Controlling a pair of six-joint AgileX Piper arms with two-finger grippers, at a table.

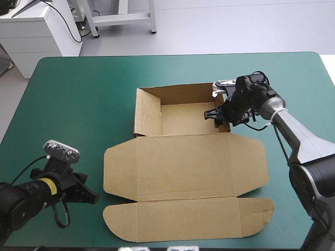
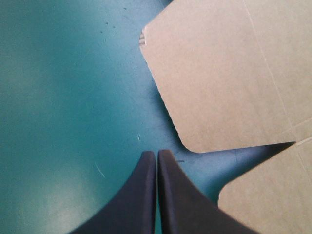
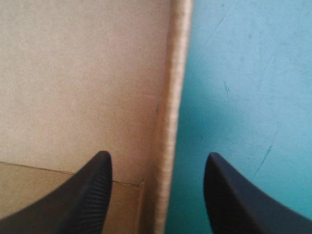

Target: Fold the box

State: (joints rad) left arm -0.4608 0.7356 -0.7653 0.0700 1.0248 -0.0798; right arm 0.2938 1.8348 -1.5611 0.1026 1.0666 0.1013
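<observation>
Box (image 1: 183,167), brown, on teal-green cover (image 1: 78,94)

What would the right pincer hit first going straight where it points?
Probably the raised right wall of the brown cardboard box: its edge runs between the open right pincer's black fingers, one inside the tray, one over the teal-green table cover. Depth unclear.
</observation>
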